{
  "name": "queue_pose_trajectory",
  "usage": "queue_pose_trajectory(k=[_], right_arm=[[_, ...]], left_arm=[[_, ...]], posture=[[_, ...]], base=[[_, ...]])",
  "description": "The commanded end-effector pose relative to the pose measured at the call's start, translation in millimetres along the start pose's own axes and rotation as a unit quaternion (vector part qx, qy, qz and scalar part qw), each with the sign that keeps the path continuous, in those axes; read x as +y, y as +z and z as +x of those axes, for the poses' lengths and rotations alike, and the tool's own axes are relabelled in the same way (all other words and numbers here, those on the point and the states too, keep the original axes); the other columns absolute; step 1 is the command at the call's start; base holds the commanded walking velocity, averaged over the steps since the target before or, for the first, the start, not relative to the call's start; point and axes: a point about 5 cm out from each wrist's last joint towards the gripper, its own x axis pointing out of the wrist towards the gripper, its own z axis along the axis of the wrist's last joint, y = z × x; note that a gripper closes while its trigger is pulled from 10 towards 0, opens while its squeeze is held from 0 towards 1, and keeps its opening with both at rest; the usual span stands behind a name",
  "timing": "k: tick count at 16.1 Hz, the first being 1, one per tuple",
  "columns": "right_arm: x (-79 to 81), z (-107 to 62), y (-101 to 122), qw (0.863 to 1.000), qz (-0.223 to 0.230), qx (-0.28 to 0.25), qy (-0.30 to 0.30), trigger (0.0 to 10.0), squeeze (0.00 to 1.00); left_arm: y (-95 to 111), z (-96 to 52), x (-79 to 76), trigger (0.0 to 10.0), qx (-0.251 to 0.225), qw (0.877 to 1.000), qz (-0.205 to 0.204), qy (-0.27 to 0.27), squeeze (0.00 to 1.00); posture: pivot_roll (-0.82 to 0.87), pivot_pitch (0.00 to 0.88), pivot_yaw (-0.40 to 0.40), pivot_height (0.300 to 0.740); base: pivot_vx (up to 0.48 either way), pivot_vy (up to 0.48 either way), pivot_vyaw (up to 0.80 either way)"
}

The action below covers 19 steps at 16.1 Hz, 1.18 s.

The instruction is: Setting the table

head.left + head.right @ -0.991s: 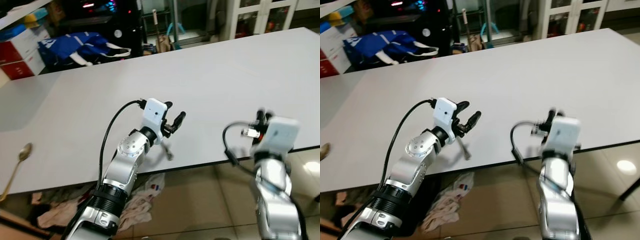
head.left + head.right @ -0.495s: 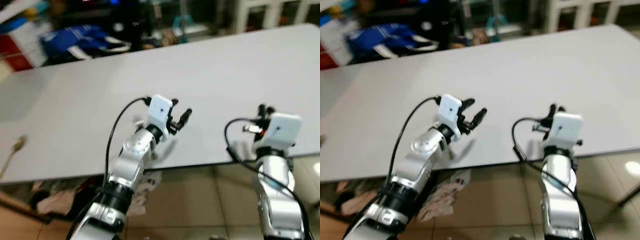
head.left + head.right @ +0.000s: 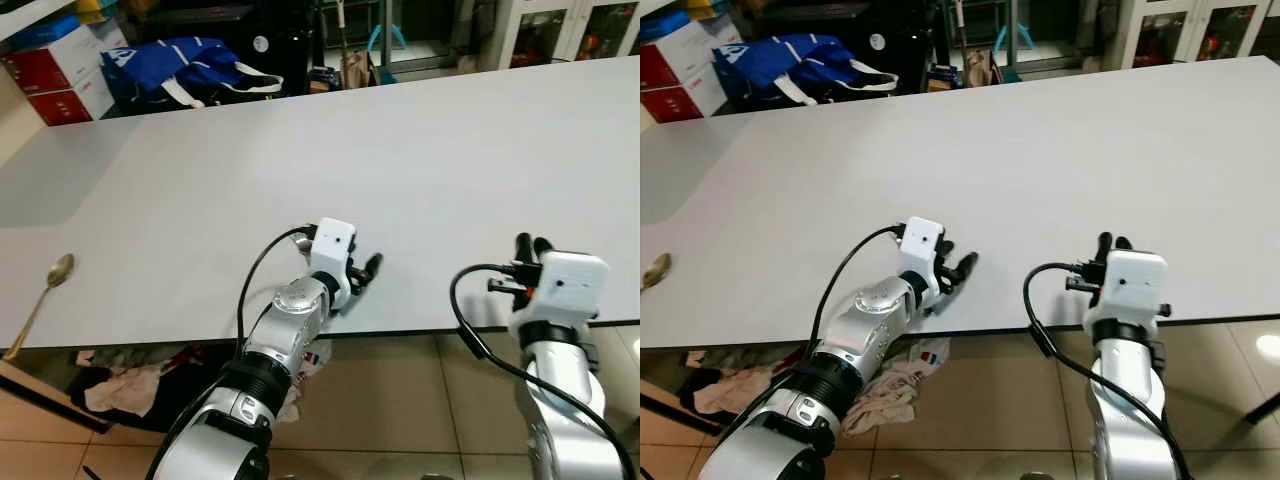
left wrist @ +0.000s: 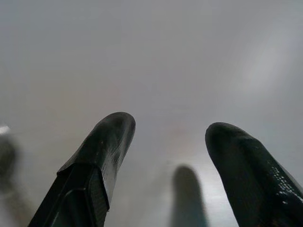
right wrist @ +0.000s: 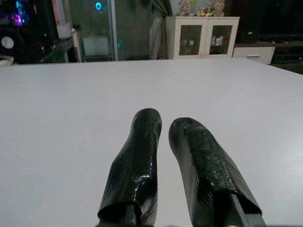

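Note:
A long white table (image 3: 450, 150) stretches across in front of me. A metal spoon (image 3: 45, 290) lies at its near left edge, far from both arms. My left gripper (image 3: 362, 272) rests low over the table's front edge near the middle. It is open with nothing between its fingers (image 4: 106, 142), and bare table top lies just beyond them. A blurred silvery shape (image 4: 4, 142) sits beside one finger; I cannot tell what it is. My right gripper (image 3: 532, 245) hovers at the front edge further right, with its fingers (image 5: 142, 142) shut and nothing held.
Behind the table lie a blue bag (image 3: 180, 75) and red and white boxes (image 3: 60, 80). A white glass-door cabinet (image 3: 560, 25) stands at the back right. Crumpled cloths (image 3: 120, 385) lie on the tiled floor under the table's front edge.
The camera has shifted. My left gripper has come down from above the table to just over its front edge. The right gripper has stayed at the edge.

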Motion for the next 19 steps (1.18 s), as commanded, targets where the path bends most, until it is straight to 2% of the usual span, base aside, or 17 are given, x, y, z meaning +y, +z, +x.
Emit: queue_pose_trajectory(k=[1,2,5,6,13,19], right_arm=[[-1.3,-2.7,0.8,1.000,-0.002,0.006,0.001,10.0,0.00],[-1.8,-4.2,0.0,1.000,-0.004,0.009,0.004,10.0,0.00],[0.1,-5.2,-0.2,1.000,-0.006,0.015,0.009,10.0,0.00],[1.8,-5.8,0.6,1.000,-0.006,0.015,0.011,10.0,0.00],[3.5,-8.0,-1.2,1.000,-0.004,0.024,0.012,10.0,0.00],[5.6,-7.4,-2.3,1.000,-0.002,0.028,0.013,10.0,0.00]], left_arm=[[19.3,7.6,-19.8,10.0,-0.022,1.000,-0.003,-0.019,0.00],[17.4,6.1,-19.8,10.0,-0.014,1.000,-0.011,-0.024,0.00],[12.4,6.4,-22.6,10.0,0.021,0.997,-0.071,-0.034,0.00],[13.7,6.8,-23.3,10.0,0.039,0.992,-0.111,-0.037,0.00],[15.4,0.2,-17.0,10.0,0.087,0.988,-0.126,-0.027,0.00],[16.5,-14.0,-0.2,10.0,0.108,0.989,-0.097,-0.020,0.00]], posture=[[-0.19,0.000,0.139,0.740],[-0.18,0.000,0.135,0.740],[-0.18,0.000,0.130,0.740],[-0.18,0.000,0.132,0.740],[-0.16,0.000,0.131,0.740],[-0.15,0.000,0.130,0.740]], base=[[0.000,0.000,0.00],[0.000,0.000,0.00],[0.000,0.000,0.00],[0.000,0.000,0.00],[0.000,0.000,0.00],[0.000,0.000,0.00]])
